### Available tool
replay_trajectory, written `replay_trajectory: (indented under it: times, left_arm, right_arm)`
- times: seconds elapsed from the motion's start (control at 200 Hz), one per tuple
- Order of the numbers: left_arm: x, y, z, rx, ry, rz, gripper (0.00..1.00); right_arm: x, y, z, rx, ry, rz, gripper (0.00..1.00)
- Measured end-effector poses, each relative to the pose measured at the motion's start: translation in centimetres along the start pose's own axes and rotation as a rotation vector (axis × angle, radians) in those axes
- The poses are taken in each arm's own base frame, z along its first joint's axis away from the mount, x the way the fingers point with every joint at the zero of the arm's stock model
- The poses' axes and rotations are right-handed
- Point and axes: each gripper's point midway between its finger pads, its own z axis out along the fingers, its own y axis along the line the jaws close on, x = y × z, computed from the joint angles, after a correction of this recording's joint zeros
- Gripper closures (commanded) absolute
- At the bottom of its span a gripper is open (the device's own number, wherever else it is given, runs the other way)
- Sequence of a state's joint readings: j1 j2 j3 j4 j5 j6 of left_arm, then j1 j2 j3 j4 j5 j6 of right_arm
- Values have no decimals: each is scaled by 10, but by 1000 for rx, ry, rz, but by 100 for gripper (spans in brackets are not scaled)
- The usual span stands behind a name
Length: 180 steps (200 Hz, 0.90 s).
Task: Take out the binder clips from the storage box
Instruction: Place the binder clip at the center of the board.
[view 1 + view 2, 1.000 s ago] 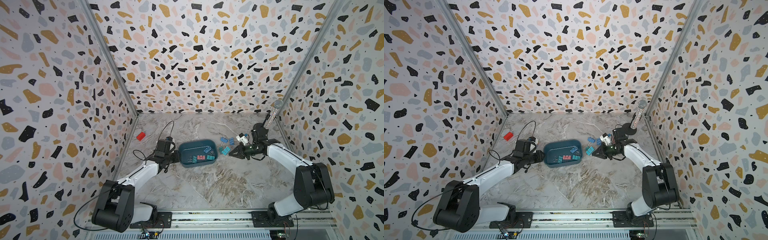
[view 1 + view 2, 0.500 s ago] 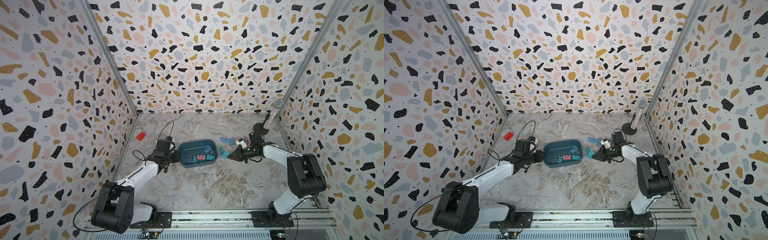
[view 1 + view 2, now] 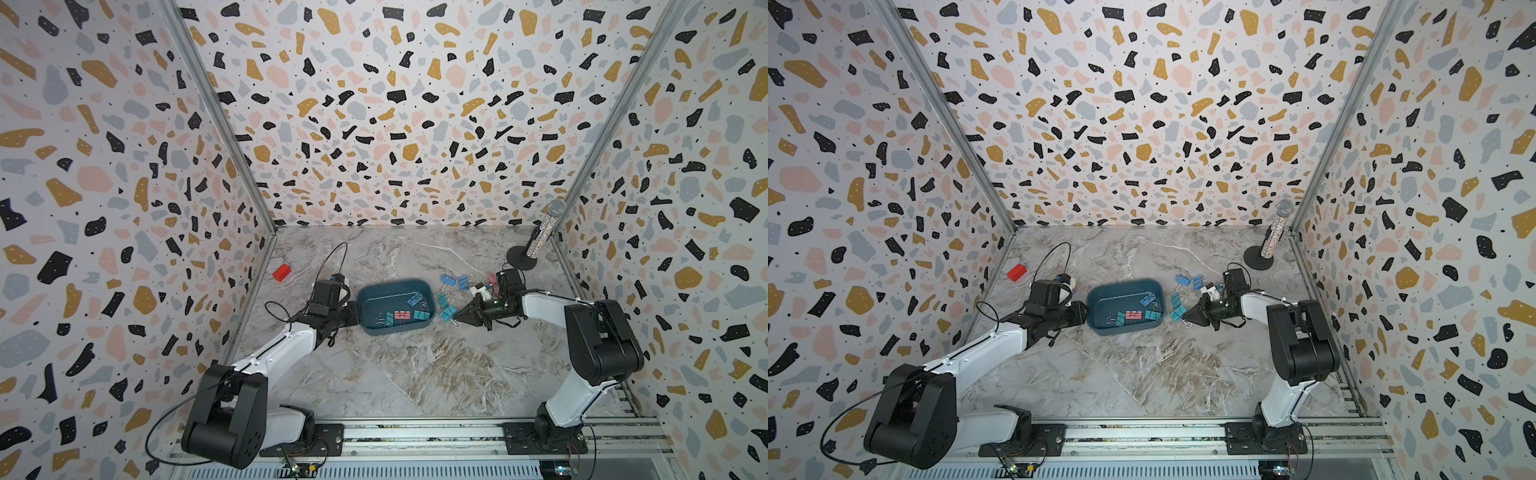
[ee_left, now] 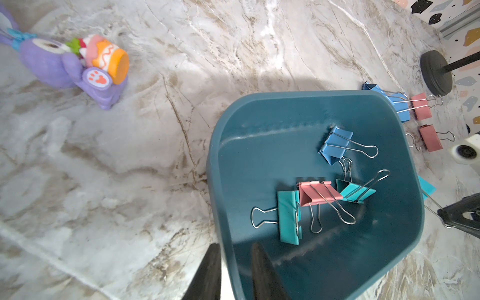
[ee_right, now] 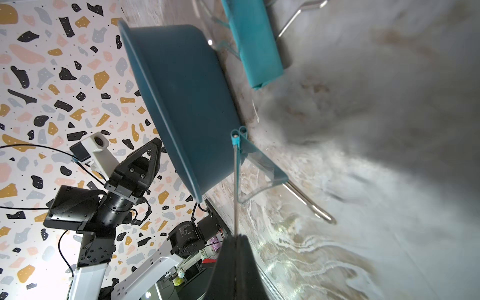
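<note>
Binder clips (image 4: 319, 197), small teal, blue and pink, four inside dark teal plastic storage box (image 4: 259, 124), others beside it on grey marbled tabletop (image 3: 415, 374), terrazzo walls (image 3: 374, 104), left gripper (image 4: 235, 249) pinching box wall, right gripper (image 5: 235, 240) clamping teal clip (image 5: 262, 168) by wire handle.

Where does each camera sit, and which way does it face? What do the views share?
Top views: high behind the arms, facing down toward the back wall; both arms, left gripper, right gripper show.
Left wrist: on the left arm, looking into the storage box at four binder clips; its fingers straddle its wall.
Right wrist: low, looking along the table at the box's outside; its fingertips pinch a teal clip's handle; left arm behind.
Shared: every view shows the storage box.
</note>
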State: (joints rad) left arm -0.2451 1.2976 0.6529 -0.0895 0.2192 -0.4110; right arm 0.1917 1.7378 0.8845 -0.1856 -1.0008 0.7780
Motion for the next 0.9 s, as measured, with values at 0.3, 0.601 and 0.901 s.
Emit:
replay_trajectory:
  times: [0.3, 0.601, 0.901]
  left_arm:
    - [-1, -1, -2, 3, -7, 2, 75]
    - [-2, -1, -2, 3, -8, 2, 75]
    - [-2, -1, -2, 3, -8, 1, 75]
  right_arm:
    - [-2, -2, 2, -16, 5, 18, 100]
    - [-4, -7, 5, -24, 16, 36, 97]
    - [-7, -7, 4, -39, 17, 45, 92]
